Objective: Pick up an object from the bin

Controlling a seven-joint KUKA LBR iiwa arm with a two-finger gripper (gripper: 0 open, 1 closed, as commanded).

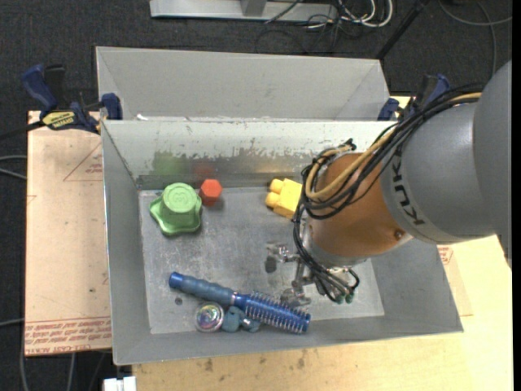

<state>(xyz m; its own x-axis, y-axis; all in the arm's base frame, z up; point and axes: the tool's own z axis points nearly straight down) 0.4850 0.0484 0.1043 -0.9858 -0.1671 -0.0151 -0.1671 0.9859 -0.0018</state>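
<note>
Grey metal bin (122, 243) on my feed, contents spread thin across the floor. At the left sits a green round cap (177, 208), with a small orange piece (211, 189) just beside it against the back wall. Along the front lies a blue brush (240, 302), its long axis running left to right and sloping slightly toward the front, handle pointing left and bristled head pointing right. A small silvery disc (209, 318) lies just beside the handle on its front side. Further right, a yellow block (282, 195) rests near the back wall, partly tucked behind the wrist's orange cover (350, 210). The gripper (295, 279) hangs low over the floor, just behind the brush's bristled end; I cannot tell whether it is open or closed, and I see nothing held. The arm (456, 177) comes in from the right, wrist angled steeply down, cables looped round it.
</note>
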